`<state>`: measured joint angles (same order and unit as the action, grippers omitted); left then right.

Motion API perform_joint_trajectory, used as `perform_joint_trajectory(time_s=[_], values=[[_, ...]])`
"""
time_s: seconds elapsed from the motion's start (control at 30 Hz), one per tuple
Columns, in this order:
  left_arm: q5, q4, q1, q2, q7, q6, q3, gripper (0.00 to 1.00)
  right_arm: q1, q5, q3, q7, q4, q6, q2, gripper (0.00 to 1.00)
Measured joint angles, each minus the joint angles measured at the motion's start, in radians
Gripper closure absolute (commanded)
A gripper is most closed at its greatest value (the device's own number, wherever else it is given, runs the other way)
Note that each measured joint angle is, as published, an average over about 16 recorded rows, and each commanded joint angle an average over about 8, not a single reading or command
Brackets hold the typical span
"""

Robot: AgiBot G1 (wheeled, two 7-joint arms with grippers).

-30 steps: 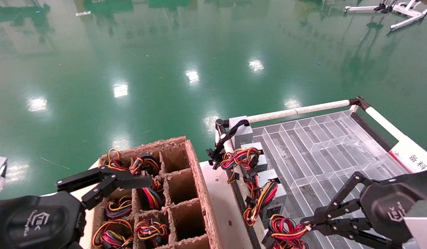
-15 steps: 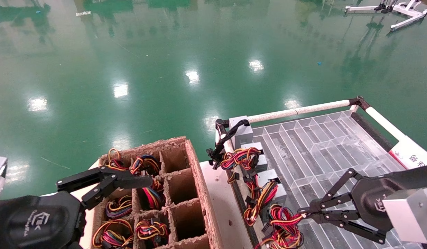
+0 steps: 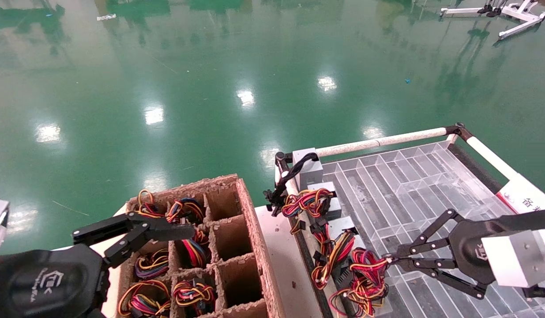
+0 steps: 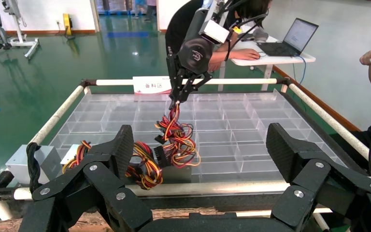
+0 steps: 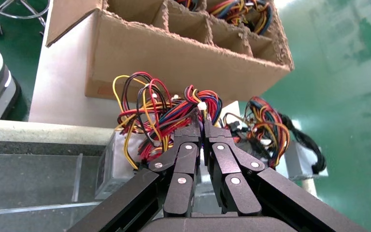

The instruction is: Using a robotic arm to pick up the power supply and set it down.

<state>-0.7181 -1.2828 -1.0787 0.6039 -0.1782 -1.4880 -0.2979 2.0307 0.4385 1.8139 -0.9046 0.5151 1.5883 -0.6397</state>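
My right gripper (image 3: 389, 259) is shut on the red, yellow and black wire bundle (image 3: 365, 276) of the power supply, at the near left corner of the clear tray (image 3: 413, 185). In the right wrist view the closed jaws (image 5: 204, 121) pinch the wires, and the grey box (image 5: 110, 162) shows beneath them. The left wrist view shows that box (image 4: 166, 173) at the tray's near rim, under the pulled-up wires. Whether it is clear of the tray I cannot tell. My left gripper (image 4: 200, 147) stands open and empty over the cardboard box (image 3: 250, 229).
The cardboard box has divider cells, several of them holding wire bundles (image 3: 193, 293). Two more power supplies (image 3: 329, 203) and a grey box with a black cable (image 3: 308, 170) line the tray's left edge. White rails (image 3: 382, 141) frame the tray. A person sits at a laptop (image 4: 290, 36) beyond.
My right gripper has drawn away from the near edge toward the tray's middle, pulling the wire bundle along with it. The left arm has not moved.
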Motion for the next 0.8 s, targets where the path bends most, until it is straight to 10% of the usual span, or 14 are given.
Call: perform_joint_trajectory(time_s=[0.23, 0.8], values=[[0.000, 0.000, 0.000, 0.000, 0.000, 0.000, 0.000, 0.00, -0.011, -0.026, 0.014, 0.011, -0.029, 0.000, 0.000, 0.02], [0.000, 0.000, 0.000, 0.000, 0.000, 0.000, 0.000, 0.00, -0.018, -0.051, 0.013, 0.028, -0.017, -0.005, 0.009, 0.00]])
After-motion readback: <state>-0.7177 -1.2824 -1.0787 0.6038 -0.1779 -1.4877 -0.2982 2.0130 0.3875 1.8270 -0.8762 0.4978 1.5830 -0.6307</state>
